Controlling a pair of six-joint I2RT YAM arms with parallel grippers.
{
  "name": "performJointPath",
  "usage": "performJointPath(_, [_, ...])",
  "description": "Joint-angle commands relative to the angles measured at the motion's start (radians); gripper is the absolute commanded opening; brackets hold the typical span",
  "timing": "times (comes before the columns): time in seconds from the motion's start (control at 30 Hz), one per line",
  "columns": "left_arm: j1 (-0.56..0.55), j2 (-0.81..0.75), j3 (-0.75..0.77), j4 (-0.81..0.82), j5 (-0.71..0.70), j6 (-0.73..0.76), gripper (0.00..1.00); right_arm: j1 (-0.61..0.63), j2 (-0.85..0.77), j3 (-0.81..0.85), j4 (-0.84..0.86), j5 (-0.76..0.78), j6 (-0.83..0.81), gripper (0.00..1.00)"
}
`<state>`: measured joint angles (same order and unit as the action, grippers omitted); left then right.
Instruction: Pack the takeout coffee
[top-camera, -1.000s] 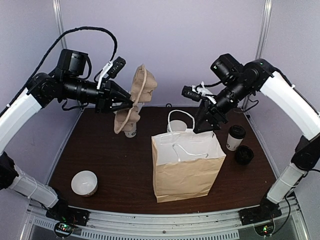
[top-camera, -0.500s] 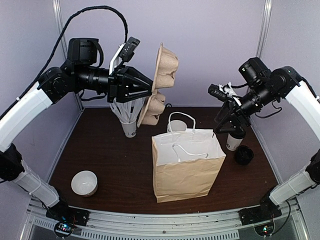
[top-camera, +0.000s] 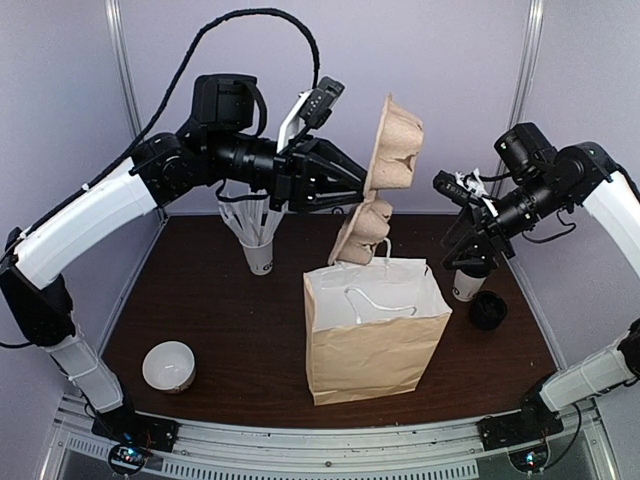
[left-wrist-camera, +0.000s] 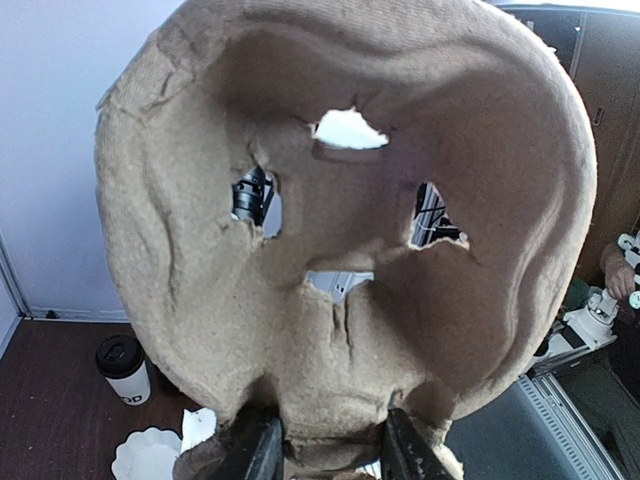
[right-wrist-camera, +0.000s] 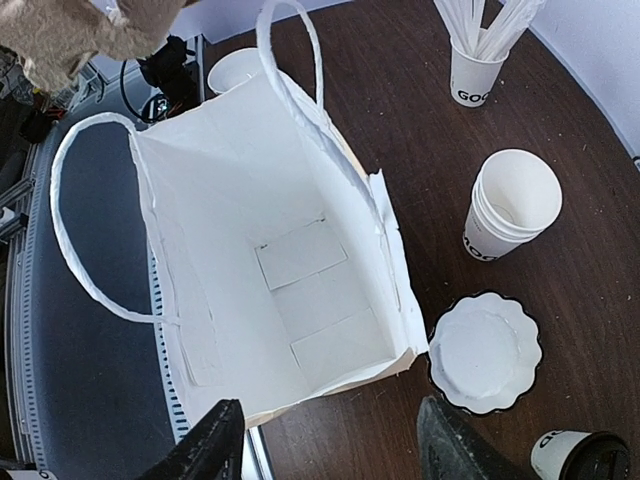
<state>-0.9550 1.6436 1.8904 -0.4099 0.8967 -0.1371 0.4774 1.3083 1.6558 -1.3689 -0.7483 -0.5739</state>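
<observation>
The takeout coffee (top-camera: 468, 283), a white cup with a black lid, stands on the table right of the paper bag (top-camera: 375, 335). It also shows low in the right wrist view (right-wrist-camera: 578, 457) and in the left wrist view (left-wrist-camera: 124, 368). My right gripper (top-camera: 466, 258) hangs open high above the table, between the bag and the coffee, with nothing between its fingers (right-wrist-camera: 335, 450). My left gripper (top-camera: 355, 186) is shut on the narrow middle of a brown pulp cup carrier (top-camera: 385, 175), held upright in the air over the bag's back edge. The carrier (left-wrist-camera: 340, 220) fills the left wrist view, pinched at its middle.
The bag (right-wrist-camera: 250, 250) stands open and empty. A cup of straws (top-camera: 258, 250) is at the back left and a white cup (top-camera: 168, 365) at the front left. Black lids (top-camera: 488, 310) lie by the coffee. Stacked cups (right-wrist-camera: 510, 205) and a scalloped white dish (right-wrist-camera: 485, 352) sit behind the bag.
The left arm has swung the carrier up and to the right, from beside the straws to above the bag. The right arm has pulled back right, away from the bag, toward the coffee.
</observation>
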Motion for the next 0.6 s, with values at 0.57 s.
performJointPath(0.57, [-0.108,0.2,0.167,0.023,-0.09,0.117,0.35,-0.032,-0.034,-0.028,-0.038,-0.006,-0.1,0.62])
